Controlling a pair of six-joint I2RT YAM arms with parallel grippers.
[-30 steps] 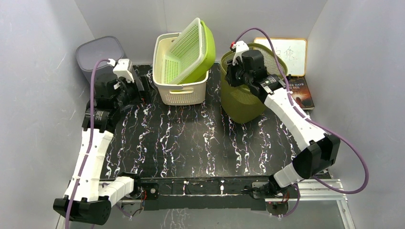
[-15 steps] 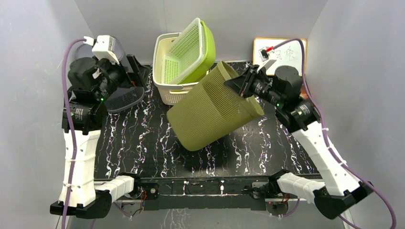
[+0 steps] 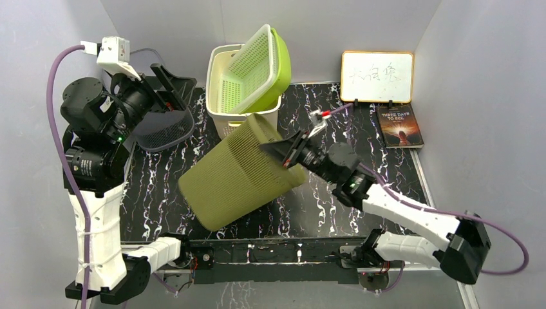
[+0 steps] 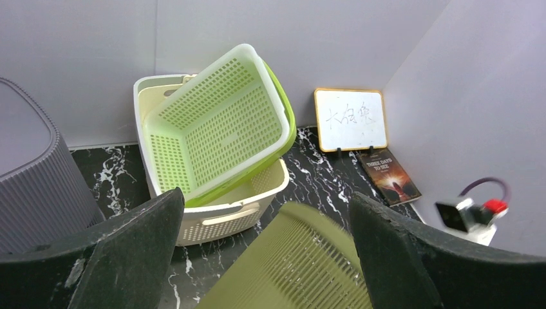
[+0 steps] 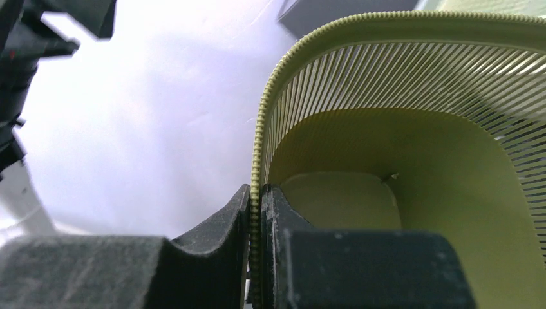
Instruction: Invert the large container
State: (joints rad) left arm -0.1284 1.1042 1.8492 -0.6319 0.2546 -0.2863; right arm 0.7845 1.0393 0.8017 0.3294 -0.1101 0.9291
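Rim of the large olive-green slatted plastic bin sits pinched between the jaws of the right gripper. In the right wrist view the two black fingers press flat on either side of the ribbed edge, clenched on it. From those jaws the bin's body stretches away toward the near left of the black marbled table. It is tipped onto its side, mouth at the gripper and closed base at the far end. Whether its lower wall touches the table I cannot tell.

The left gripper is raised with its jaws spread wide, grasping nothing. Just below and beside them stands a dark grey ribbed plastic bin. Beyond them a cream perforated plastic basket holds a tilted lime-green perforated basket. Well beyond the right jaws, a small framed whiteboard leans on the back wall, with a dark paperback book lying before it.
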